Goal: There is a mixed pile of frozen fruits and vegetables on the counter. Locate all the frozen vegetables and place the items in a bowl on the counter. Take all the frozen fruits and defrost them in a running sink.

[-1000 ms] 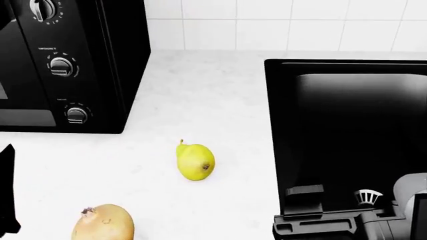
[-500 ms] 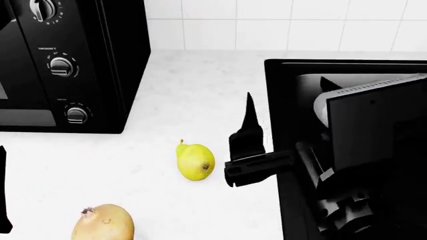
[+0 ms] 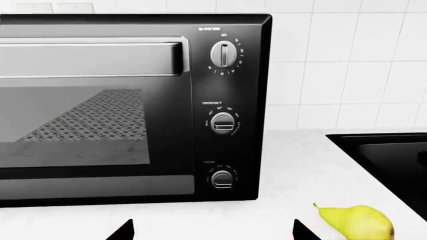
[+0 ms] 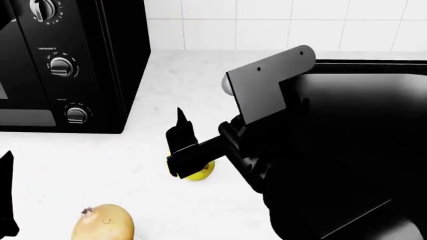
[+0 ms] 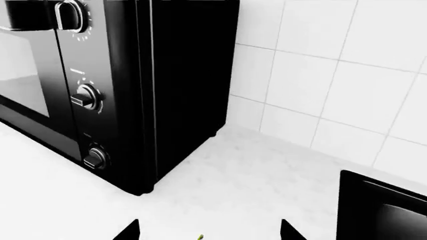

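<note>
My right arm (image 4: 333, 165) fills the head view, matte black and bulky, its shapes lost in shadow. A flat dark grey plate (image 4: 267, 85) with a rounded corner sits on it, showing small dark screw dots. From there a black bar runs out to my right gripper (image 4: 181, 150), ending in a thin, pointed black finger. My left gripper (image 4: 5, 200) is a black sliver. In both wrist views only black pointed fingertips (image 3: 123, 232) show.

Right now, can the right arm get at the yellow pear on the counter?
Probably yes. The right gripper hangs right over the pear with fingers apart, and nothing on the counter stands between them.
</note>
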